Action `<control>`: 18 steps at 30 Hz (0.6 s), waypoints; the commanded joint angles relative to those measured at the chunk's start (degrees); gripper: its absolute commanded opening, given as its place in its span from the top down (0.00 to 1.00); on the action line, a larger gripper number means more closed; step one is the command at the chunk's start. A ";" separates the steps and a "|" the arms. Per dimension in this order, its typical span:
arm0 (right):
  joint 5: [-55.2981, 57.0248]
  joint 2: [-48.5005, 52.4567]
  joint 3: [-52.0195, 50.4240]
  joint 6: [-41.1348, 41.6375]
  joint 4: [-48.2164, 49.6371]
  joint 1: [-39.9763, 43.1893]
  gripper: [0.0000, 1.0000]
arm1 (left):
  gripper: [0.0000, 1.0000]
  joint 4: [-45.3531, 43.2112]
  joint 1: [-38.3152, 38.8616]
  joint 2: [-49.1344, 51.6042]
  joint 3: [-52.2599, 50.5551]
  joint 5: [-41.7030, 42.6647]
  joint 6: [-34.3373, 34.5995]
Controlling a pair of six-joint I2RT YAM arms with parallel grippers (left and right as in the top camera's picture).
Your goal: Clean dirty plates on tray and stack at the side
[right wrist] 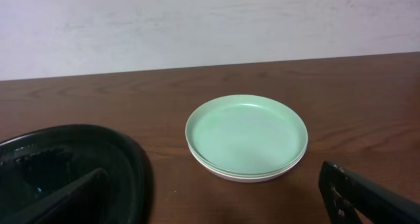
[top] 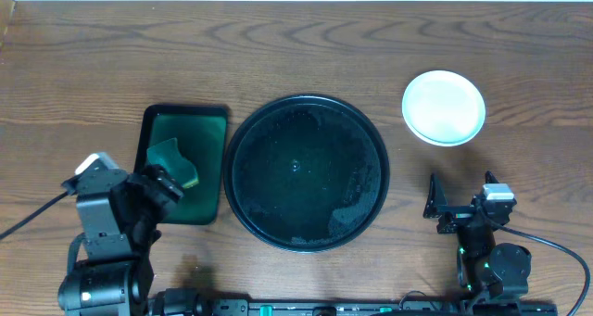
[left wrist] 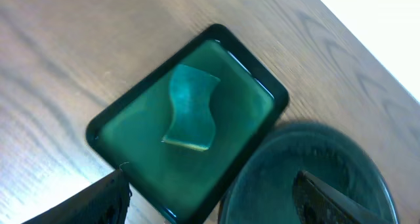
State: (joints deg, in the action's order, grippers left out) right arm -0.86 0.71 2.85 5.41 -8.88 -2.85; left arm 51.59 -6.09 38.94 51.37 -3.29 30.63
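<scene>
Right of the black tray (top: 306,172), apart from it, the plates (top: 444,107) sit stacked on the table. Just beside its left, a green tray (top: 208,131) holds a sponge (top: 174,160). The left gripper (top: 163,183) and right gripper (top: 460,197) have their jaws released, grasping nothing.

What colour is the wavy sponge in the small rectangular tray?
Teal green wavy sponge, yellowish lower edge; clearest in the left wrist view.
</scene>
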 commanded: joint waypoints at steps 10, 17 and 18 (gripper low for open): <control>-0.44 -0.44 -0.52 -0.79 0.28 -0.28 0.01 | 0.20 -17.53 3.28 -17.70 -18.71 11.45 -30.25; -0.44 -0.44 -0.55 -0.79 0.28 -0.28 0.01 | 0.20 -29.86 3.28 -24.94 -31.01 14.25 -33.83; -0.44 -0.44 -0.52 -0.79 0.28 -0.28 0.01 | 0.20 -31.56 3.28 -25.92 -32.68 14.25 -33.83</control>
State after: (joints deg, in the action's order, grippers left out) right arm -1.06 0.69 2.81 5.39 -8.75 -2.85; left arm 22.52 -3.07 15.38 22.20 8.91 0.14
